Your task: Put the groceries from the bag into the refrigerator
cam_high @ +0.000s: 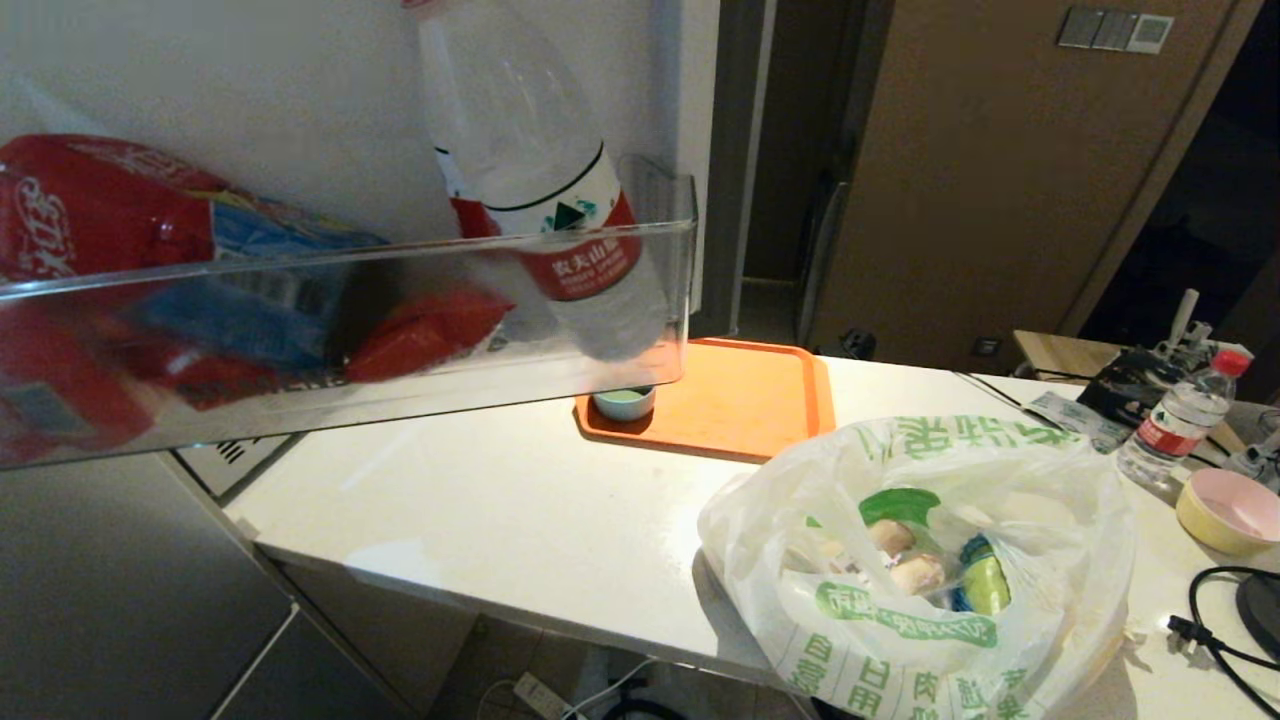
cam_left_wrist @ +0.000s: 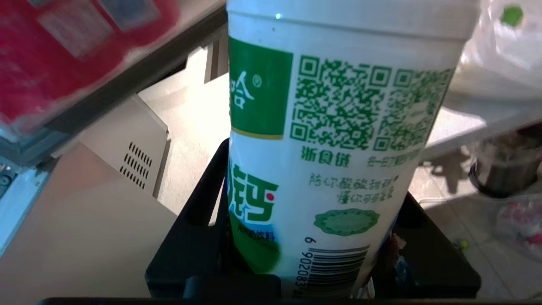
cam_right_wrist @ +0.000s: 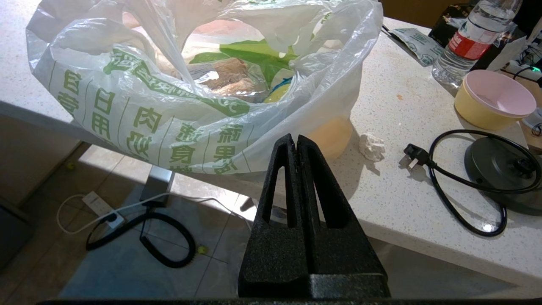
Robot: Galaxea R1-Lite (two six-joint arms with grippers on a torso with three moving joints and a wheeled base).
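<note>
A white countertop (cam_high: 480, 500) runs across the scene, and everything here is placed relative to it. On its near right part sits the bag (cam_high: 920, 560), crinkly translucent white plastic printed with green characters, its mouth open upward. Inside it show pale beige lumps (cam_high: 905, 560) and a yellow-green pack (cam_high: 985, 580) under a green leaf-like shape.

The left gripper (cam_left_wrist: 313, 254) appears only in the left wrist view. Its black fingers (cam_left_wrist: 199, 220) stand partly spread and clamp a white bottle (cam_left_wrist: 334, 140) with a green label, a QR code and a barcode, one finger on either side of its lower body. The bottle is held in the air off the countertop's edge, with floor and a pale box with vent slots (cam_left_wrist: 127, 156) visible beyond it.

The right gripper (cam_right_wrist: 297, 146) hangs in front of the countertop's near edge, just before the bag, its two black fingers pressed together and holding nothing.

To the left of the countertop, the refrigerator (cam_high: 330, 110) stands open. A clear door shelf (cam_high: 350, 340) juts out above the countertop's left end. It holds red packs (cam_high: 90, 220), blue packs (cam_high: 260, 300) and a clear water bottle with a red label (cam_high: 550, 180), leaning.

At the back of the countertop lies an orange tray (cam_high: 740, 400) with a small pale cup (cam_high: 624, 402) at its left corner. Toward the far right end stand a second red-capped water bottle (cam_high: 1180, 420), a yellow bowl with a pink inside (cam_high: 1230, 510), and a black cable with plug (cam_right_wrist: 444, 178).
</note>
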